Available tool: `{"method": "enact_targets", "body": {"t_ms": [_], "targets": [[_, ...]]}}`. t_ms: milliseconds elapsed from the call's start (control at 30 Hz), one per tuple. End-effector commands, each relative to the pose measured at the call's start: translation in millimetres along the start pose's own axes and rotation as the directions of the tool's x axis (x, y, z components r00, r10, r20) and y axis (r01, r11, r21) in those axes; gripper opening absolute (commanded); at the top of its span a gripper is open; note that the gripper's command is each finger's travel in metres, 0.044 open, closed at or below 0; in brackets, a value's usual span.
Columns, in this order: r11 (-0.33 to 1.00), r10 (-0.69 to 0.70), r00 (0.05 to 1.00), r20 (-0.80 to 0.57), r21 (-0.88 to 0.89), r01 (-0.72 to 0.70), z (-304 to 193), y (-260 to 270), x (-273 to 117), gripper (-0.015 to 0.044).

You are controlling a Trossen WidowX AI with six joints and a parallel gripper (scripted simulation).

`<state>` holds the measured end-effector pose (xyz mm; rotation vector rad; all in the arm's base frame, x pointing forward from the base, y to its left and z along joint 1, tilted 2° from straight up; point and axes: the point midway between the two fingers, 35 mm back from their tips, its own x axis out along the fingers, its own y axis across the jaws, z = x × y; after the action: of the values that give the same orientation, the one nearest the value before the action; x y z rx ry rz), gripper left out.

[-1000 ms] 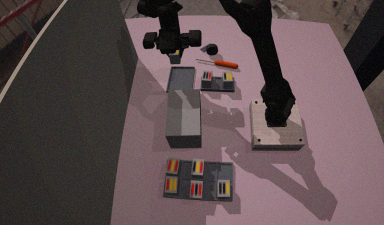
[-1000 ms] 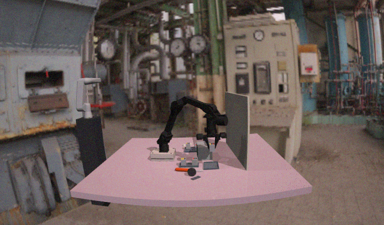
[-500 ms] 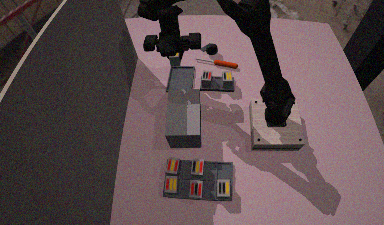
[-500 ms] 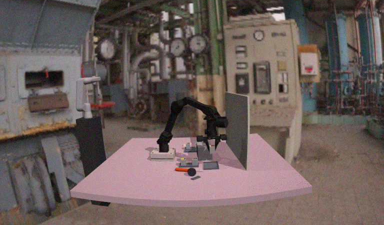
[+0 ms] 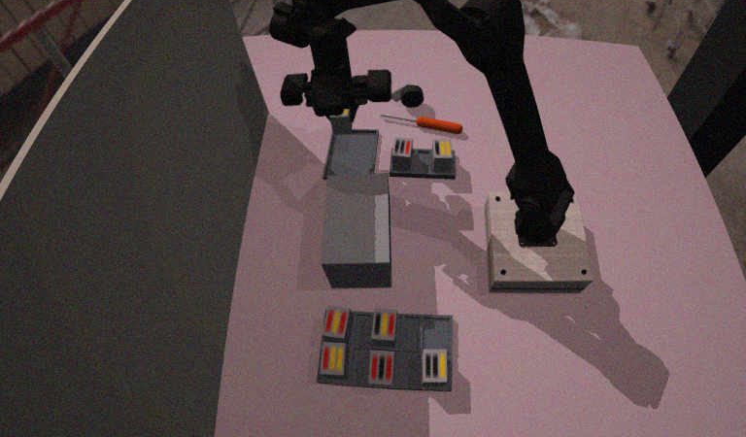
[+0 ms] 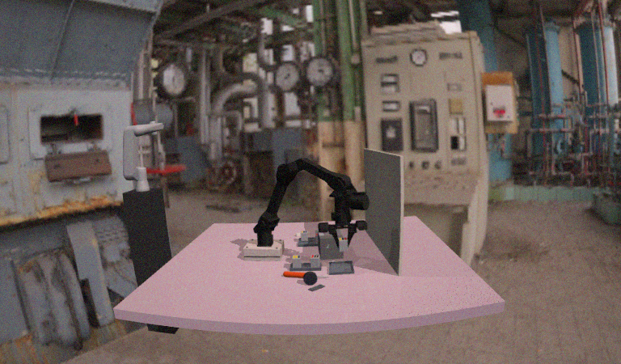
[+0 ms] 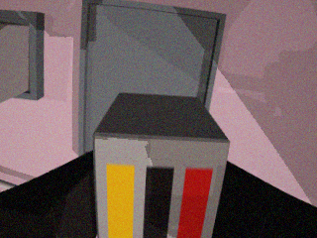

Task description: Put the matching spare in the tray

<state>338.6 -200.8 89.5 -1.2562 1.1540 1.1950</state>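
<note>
Hand (image 5: 342, 117) (image 6: 343, 245) clamped on grey block (image 5: 341, 122) (image 6: 343, 243) (image 7: 160, 188), stripes yellow, black, red in wrist view. Block held up off pink surface (image 5: 523, 355) (image 6: 302, 305) (image 7: 40, 129). Tray (image 5: 355, 151) (image 6: 340, 268) (image 7: 144, 55) just beside and below hand, nothing in it. Small rack, two striped blocks: also near hand, beside tray. Orange screwdriver (image 5: 438, 124) (image 6: 293, 274) near hand. Bigger rack, five striped blocks: well apart from hand, past big grey box (image 5: 355, 223) (image 6: 330, 245). Code on mounted unit: cannot read.
</note>
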Motion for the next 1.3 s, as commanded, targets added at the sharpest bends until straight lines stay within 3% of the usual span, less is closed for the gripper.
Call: {"method": "enact_targets", "body": {"t_ms": [0, 1267], "targets": [[1.0, -0.001, 1.0, 0.002, 0.002, 0.001, 0, 0, 4, 0.0], [1.0, -0.001, 1.0, 0.003, 0.002, 0.001, 2, 2, 35, 0.0]]}}
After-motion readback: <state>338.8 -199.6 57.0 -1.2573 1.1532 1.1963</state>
